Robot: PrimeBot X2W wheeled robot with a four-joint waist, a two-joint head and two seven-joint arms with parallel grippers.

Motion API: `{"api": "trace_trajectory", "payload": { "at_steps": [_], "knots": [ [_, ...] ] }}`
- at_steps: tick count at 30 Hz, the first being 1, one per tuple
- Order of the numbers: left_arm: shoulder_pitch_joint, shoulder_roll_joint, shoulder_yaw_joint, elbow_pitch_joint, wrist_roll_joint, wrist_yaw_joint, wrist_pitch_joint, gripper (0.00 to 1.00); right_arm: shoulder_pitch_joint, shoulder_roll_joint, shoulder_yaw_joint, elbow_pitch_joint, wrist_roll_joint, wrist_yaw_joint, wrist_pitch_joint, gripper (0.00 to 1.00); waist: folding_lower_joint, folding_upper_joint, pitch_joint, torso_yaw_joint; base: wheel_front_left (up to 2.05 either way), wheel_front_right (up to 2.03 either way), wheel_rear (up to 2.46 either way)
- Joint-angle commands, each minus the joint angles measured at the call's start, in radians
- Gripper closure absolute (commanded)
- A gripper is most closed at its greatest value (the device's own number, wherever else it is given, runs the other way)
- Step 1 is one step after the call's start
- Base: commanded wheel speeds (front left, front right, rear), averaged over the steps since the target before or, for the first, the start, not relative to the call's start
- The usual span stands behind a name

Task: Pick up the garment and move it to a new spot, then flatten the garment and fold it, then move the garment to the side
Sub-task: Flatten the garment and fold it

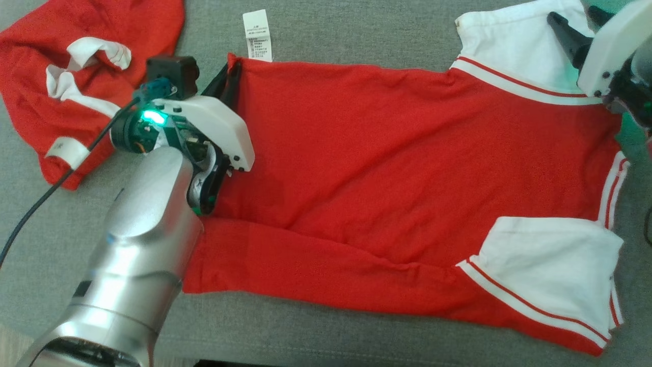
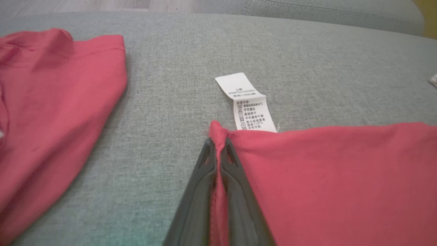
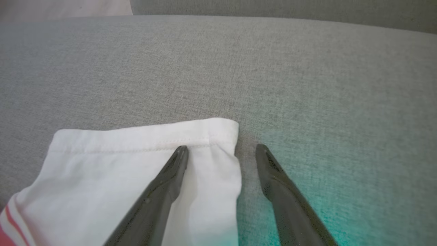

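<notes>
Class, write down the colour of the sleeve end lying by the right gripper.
White: the sleeve end shows clearest in the right wrist view.

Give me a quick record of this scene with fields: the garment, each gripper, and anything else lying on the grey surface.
garment: red shirt with white sleeves, spread out on the grey upholstered surface
left gripper: left gripper shut on a corner of the red shirt, beside the care label
right gripper: right gripper open, holding nothing; one finger over the white sleeve near its cuff, the other over bare surface
other item: second red garment, crumpled, to the robot's left, apart from the shirt
</notes>
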Motion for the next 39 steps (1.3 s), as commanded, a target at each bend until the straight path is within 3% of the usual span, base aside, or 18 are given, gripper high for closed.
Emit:
{"api": "trace_trajectory", "payload": {
  "at_steps": [1, 2, 3, 7, 14, 22, 31, 39],
  "knots": [
    [-0.030, 0.027, 0.020, -0.010, -0.006, -0.002, -0.008, 1.00, 0.019, -0.004, 0.028, 0.001, 0.014, -0.001, 0.030, 0.15, -0.0001, 0.0000, -0.002, 0.000, 0.00, 0.00, 0.00],
    [-0.030, 0.024, 0.022, -0.007, -0.010, -0.007, -0.015, 1.00, 0.011, -0.005, 0.043, 0.010, 0.021, -0.001, 0.050, 0.69, -0.0001, 0.0000, -0.003, -0.001, 0.00, 0.00, 0.00],
    [-0.031, 0.023, 0.022, -0.003, -0.012, -0.010, -0.023, 1.00, 0.004, -0.005, 0.054, 0.015, 0.030, -0.001, 0.063, 1.00, -0.0001, 0.0000, -0.005, -0.001, 0.00, 0.00, 0.00],
    [-0.030, 0.023, 0.022, 0.007, -0.013, -0.014, -0.055, 1.00, -0.008, -0.020, 0.075, 0.002, 0.054, -0.001, 0.040, 1.00, -0.0001, 0.0000, -0.024, -0.004, 0.00, 0.00, 0.00],
    [0.034, 0.056, 0.051, -0.042, -0.033, -0.011, -0.131, 1.00, 0.082, -0.060, 0.037, -0.135, 0.076, -0.001, -0.150, 1.00, -0.0001, 0.0000, -0.102, -0.030, 0.00, 0.00, 0.00],
    [0.225, 0.143, 0.106, -0.254, -0.065, 0.040, -0.164, 1.00, 0.409, -0.077, -0.125, -0.481, 0.059, -0.001, -0.256, 1.00, -0.0001, 0.0000, -0.192, -0.082, 0.00, 0.00, 0.00],
    [0.507, 0.183, 0.160, -0.447, -0.143, 0.116, -0.121, 1.00, 0.913, 0.061, -0.268, -0.833, 0.026, -0.001, -0.194, 1.00, -0.0001, 0.0000, -0.233, -0.119, 0.00, 0.00, 0.00],
    [0.642, 0.199, 0.177, -0.484, -0.180, 0.149, -0.096, 1.00, 1.145, 0.175, -0.313, -0.861, -0.015, -0.001, -0.142, 1.00, -0.0001, 0.0000, -0.246, -0.147, 0.00, 0.00, 0.00]
  ]
}}
